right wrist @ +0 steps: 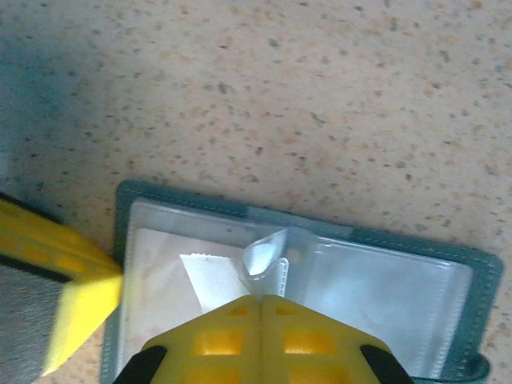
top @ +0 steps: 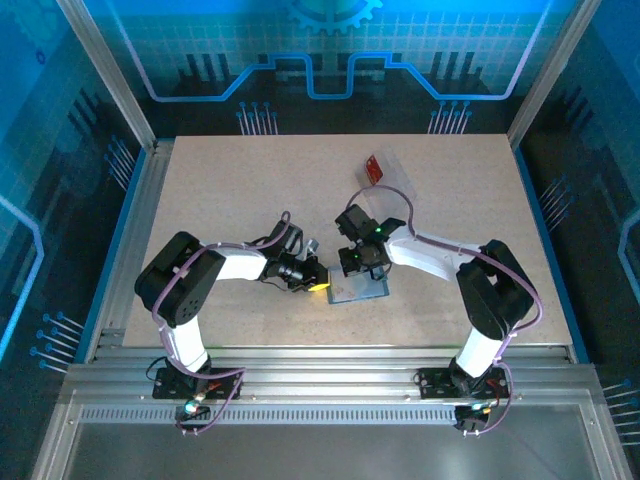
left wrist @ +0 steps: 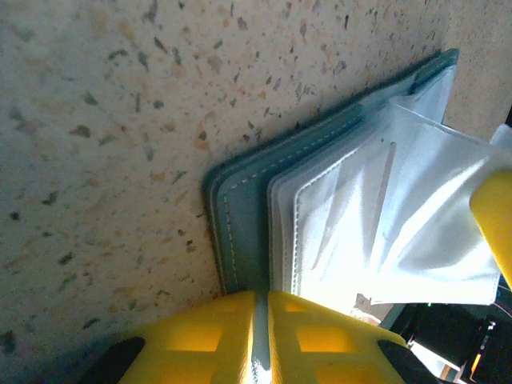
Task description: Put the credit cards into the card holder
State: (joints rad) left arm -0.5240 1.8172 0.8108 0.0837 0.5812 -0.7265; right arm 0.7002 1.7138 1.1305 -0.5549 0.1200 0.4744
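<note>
The card holder [top: 366, 292] lies open on the table near the front middle, its teal cover [left wrist: 238, 232] down and clear inner sleeves [right wrist: 384, 276] facing up. My left gripper [top: 318, 283] [left wrist: 260, 298] is slightly open at the edge of the teal cover. My right gripper [top: 358, 262] [right wrist: 262, 300] stands over the card holder, shut on a clear sleeve that is pinched up into a small fold [right wrist: 266, 254]. A red credit card [top: 374, 168] lies far back, apart from both grippers.
A clear plastic tray [top: 397, 178] sits at the back right with the red card at its left end. The left gripper's yellow finger [right wrist: 76, 296] rests at the card holder's left edge. Metal frame rails border the table.
</note>
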